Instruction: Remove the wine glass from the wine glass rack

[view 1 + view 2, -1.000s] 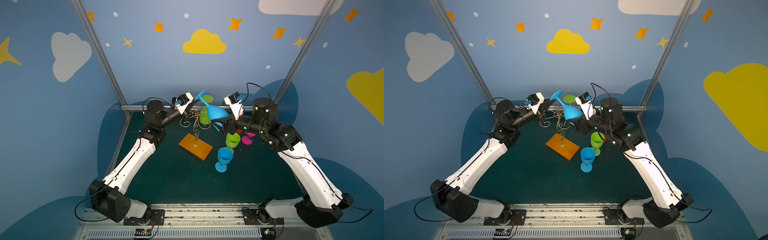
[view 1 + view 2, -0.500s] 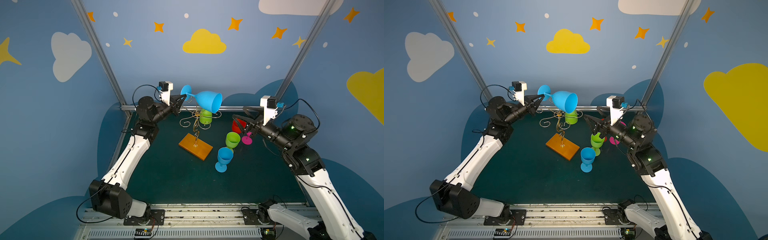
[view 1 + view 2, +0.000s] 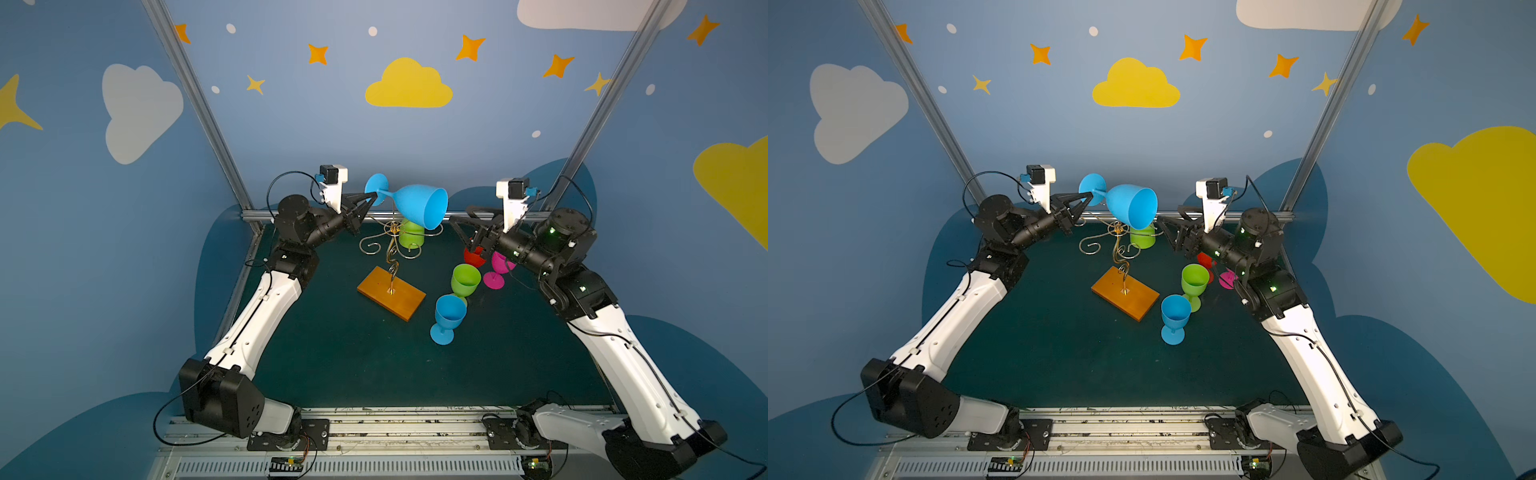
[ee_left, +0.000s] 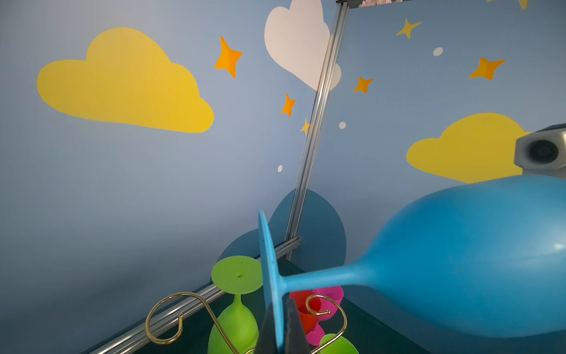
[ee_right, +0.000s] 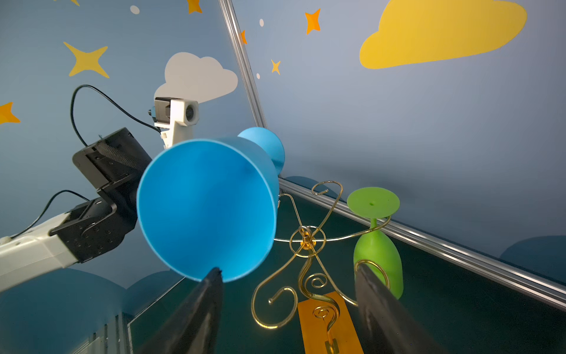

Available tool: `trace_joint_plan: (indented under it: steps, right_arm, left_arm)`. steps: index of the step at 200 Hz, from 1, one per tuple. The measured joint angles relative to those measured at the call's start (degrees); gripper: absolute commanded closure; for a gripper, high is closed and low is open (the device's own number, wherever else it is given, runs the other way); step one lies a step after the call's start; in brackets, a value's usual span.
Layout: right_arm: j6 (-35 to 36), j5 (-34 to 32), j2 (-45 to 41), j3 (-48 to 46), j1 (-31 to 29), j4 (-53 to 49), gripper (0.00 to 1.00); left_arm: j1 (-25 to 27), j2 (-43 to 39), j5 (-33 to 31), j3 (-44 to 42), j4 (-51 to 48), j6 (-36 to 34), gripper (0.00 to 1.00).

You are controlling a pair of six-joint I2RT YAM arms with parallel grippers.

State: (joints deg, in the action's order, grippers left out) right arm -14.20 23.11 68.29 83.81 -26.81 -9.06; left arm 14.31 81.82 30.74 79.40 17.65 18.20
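Your left gripper (image 3: 369,202) is clamped on the round foot of the blue wine glass (image 3: 417,205), pinching the foot's edge between its fingertips, as the left wrist view shows close up (image 4: 277,321). The glass is held on its side in the air, above and clear of the wine glass rack (image 3: 392,266), with its stem level and its open mouth turned toward your right gripper (image 3: 455,222). That right gripper holds nothing: its jaws stand apart just beside the rim of the glass, and in the right wrist view one fingertip (image 5: 211,275) sits right at the rim's lower edge, though you cannot tell whether it touches. One green glass (image 3: 411,235) hangs upside down from a curled arm on the far side of the rack, foot up and bowl down. The rack's wooden base (image 3: 1125,293) rests flat on the dark green mat (image 3: 353,353). To the right of the rack, a second blue glass (image 3: 448,318) and a second green glass (image 3: 465,280) stand upright on the mat; behind them, partly hidden by your right arm, are a pink glass (image 3: 496,272) and a red glass (image 3: 473,257).
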Motion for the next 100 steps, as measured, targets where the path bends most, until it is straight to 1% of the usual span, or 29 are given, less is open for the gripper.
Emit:
trace_joint_plan:
  steps: [37,49,80,100]
  right_arm:
    - [-1.77,2.10,3.52,3.80,0.00,2.25,0.38]
    - [-2.23,2.58,4.66,4.79,0.00,2.80,0.42]
    - [-3.50,4.07,8.33,7.34,-0.02,3.34,0.63]
    - [-4.20,4.79,10.01,7.89,-0.02,3.43,0.79]
  left_arm:
    - [0.00,-0.17,0.61,-0.76,0.42,-0.22,0.97]
    - [0.00,-0.20,0.74,-0.83,0.48,-0.22,0.97]
    - [0.00,-0.22,1.05,-0.85,0.92,-0.24,0.97]
    - [0.00,-0.50,0.98,-1.03,0.96,-0.44,0.97]
